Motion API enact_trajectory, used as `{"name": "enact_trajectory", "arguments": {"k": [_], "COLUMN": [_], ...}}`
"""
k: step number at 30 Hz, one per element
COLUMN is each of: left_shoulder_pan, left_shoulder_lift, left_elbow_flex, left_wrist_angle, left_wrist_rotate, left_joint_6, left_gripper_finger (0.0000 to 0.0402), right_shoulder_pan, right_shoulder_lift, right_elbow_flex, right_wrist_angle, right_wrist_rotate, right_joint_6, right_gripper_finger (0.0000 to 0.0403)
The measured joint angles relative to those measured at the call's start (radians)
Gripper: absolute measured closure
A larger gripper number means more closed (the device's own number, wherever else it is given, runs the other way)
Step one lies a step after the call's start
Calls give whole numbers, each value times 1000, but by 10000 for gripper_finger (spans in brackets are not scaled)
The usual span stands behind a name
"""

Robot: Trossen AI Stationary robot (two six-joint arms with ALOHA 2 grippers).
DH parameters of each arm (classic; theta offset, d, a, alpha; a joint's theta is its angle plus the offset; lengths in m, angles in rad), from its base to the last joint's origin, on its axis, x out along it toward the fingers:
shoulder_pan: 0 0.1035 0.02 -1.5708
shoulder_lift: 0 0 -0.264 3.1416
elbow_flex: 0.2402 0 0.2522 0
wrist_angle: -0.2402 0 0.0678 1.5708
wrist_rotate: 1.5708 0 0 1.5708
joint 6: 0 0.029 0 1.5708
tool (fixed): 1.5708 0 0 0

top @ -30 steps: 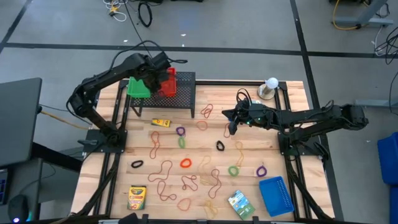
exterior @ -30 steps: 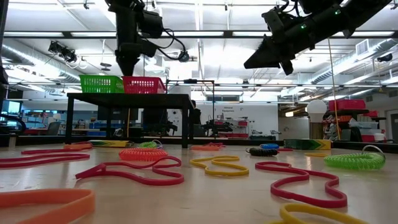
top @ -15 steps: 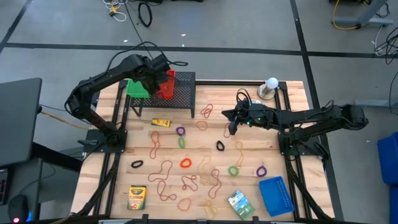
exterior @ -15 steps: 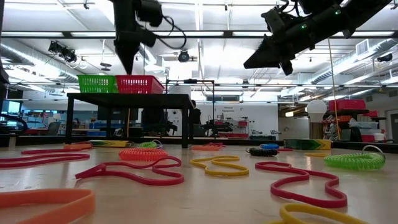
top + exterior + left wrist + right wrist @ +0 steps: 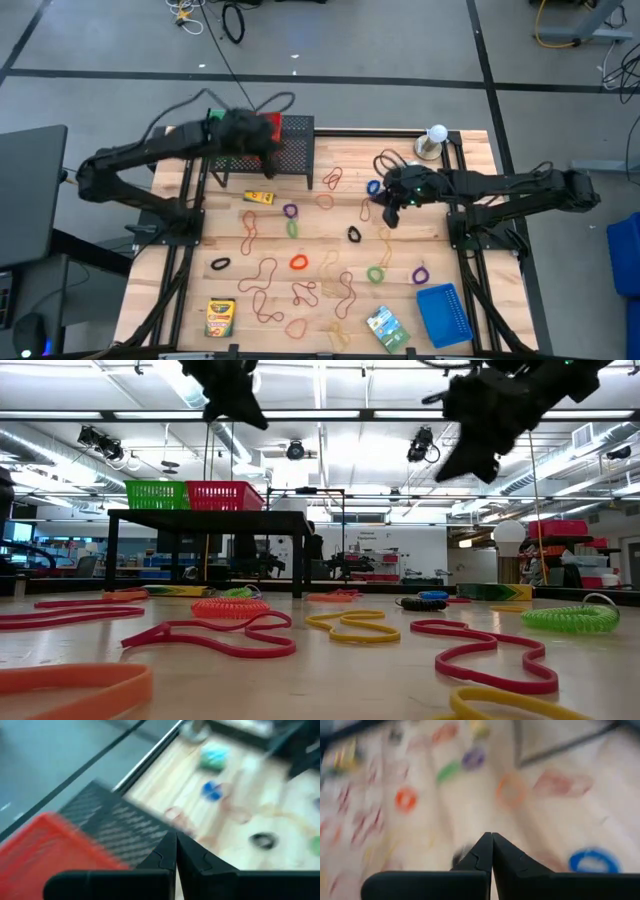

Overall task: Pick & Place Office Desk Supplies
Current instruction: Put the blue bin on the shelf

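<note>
Rubber-band loops in many colours lie scattered on the wooden table [image 5: 470, 160], among them a blue one [image 5: 373, 186], a black one [image 5: 354, 234] and an orange one [image 5: 298, 262]. Crayon boxes [image 5: 259, 197] [image 5: 220, 317] and a green packet [image 5: 385, 327] lie flat on it too. My left gripper [image 5: 266, 155] [image 5: 175, 852] is shut and holds nothing. It hangs slanting over the black mesh rack [image 5: 295, 150], beside the red basket [image 5: 292, 124]. My right gripper [image 5: 390, 212] [image 5: 492, 851] is shut and holds nothing. It hangs above the loops at mid table, near the blue one [image 5: 592, 861].
A white ball on a round base [image 5: 435, 136] stands at the far right. A blue mesh tray [image 5: 443, 313] lies near the front right. A green basket [image 5: 160, 493] sits beside the red one [image 5: 230, 494] on the rack.
My left gripper has risen from over the baskets, moved a little toward the table's middle, and tipped from pointing down to slanting forward. My right gripper has tipped further downward and shifted slightly toward the right edge, which uncovers the blue loop. Both stay shut.
</note>
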Motion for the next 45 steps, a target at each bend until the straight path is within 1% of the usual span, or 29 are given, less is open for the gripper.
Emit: {"name": "enact_trajectory", "arguments": {"k": [3, 6, 7, 9, 11, 14, 17, 20, 22, 24, 27, 30, 32, 34, 37, 39, 41, 45], "left_shoulder_pan": [-89, -164, -190, -244, -290, -337, -369, -392, -403, -415, -426, -429, -429, -429, -429, -429, -428, -428], "left_shoulder_lift": [-28, -30, -30, -30, -30, -30, -30, -30, -30, -29, -30, -30, -29, -30, -29, -29, -29, -29], "left_elbow_flex": [-112, -194, -223, -299, -379, -484, -564, -606, -616, -617, -617, -617, -617, -617, -617, -617, -617, -617], "left_wrist_angle": [124, 173, 209, 335, 494, 728, 872, 944, 943, 937, 936, 931, 931, 931, 931, 931, 931, 930], "left_wrist_rotate": [-15, -13, -19, -51, -88, -100, -128, -147, -146, -136, -112, -83, -63, -61, -96, -120, -113, -94], "left_joint_6": [-72, -176, -194, -207, -212, -203, -217, -225, -226, -218, -171, -155, -162, -161, -185, -223, -245, -250], "left_gripper_finger": [395, 394, 394, 394, 394, 394, 394, 394, 394, 394, 394, 394, 394, 394, 394, 394, 394, 394], "right_shoulder_pan": [1, 43, 65, 108, 160, 245, 331, 430, 492, 549, 633, 690, 712, 722, 722, 721, 721, 716], "right_shoulder_lift": [11, 10, 11, 11, 11, 27, 70, 114, 148, 185, 242, 308, 348, 386, 431, 449, 458, 452], "right_elbow_flex": [0, 4, 14, 39, 62, 100, 130, 138, 138, 138, 138, 138, 138, 138, 137, 137, 137, 137], "right_wrist_angle": [-102, -217, -262, -336, -411, -538, -671, -700, -704, -679, -614, -516, -467, -462, -475, -473, -472, -465], "right_wrist_rotate": [-90, -88, -83, -81, -79, -79, -94, -119, -162, -215, -265, -320, -322, -310, -307, -316, -321, -347], "right_joint_6": [-32, -48, -50, -51, -43, -17, 57, 96, 95, 94, 108, 144, 169, 170, 185, 178, 180, 190], "right_gripper_finger": [394, 394, 394, 390, 377, 345, 305, 269, 249, 236, 228, 227, 227, 228, 241, 260, 285, 351]}}
